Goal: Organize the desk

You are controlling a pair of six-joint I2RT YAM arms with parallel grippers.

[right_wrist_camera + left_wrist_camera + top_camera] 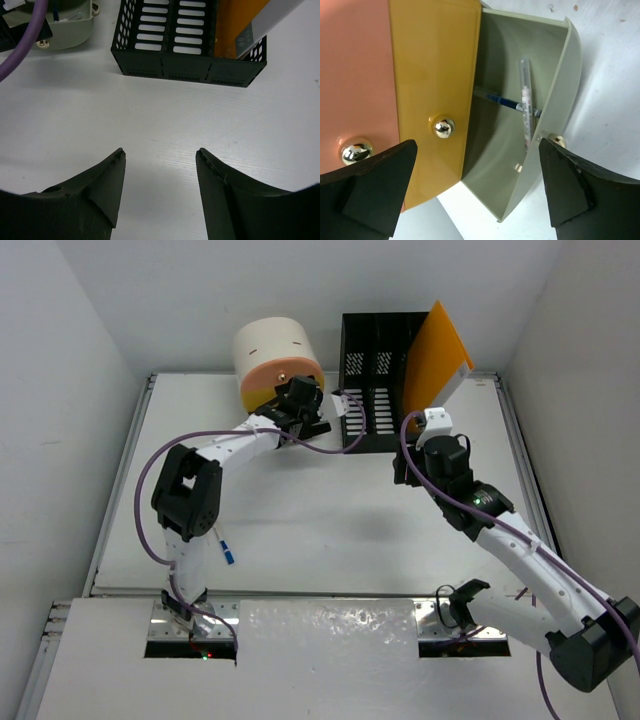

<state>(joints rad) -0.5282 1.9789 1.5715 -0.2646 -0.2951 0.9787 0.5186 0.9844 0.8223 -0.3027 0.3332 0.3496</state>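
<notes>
**Left gripper** (476, 160): fingers spread wide, gripping nothing. Between them, just beyond the tips, lies the open grey-green drawer (505, 60) of the round drawer unit (272, 350). A clear pen (525, 95) and a blue pen (492, 95) rest crossed inside it. The fingers straddle the drawer mouth, a position consistent with depositing items there (release appears complete). A yellow drawer front (435, 65) sits beyond the finger at the left of the wrist view.

**Right gripper** (160, 155): fingers apart and empty, hovering over the bare desk (150, 115), which extends beneath both grippers. Ahead of the fingertips stands the black file rack (185, 65). An orange folder (232, 30) stands on edge in its rightmost compartment, probably kept up by the dividers.
</notes>
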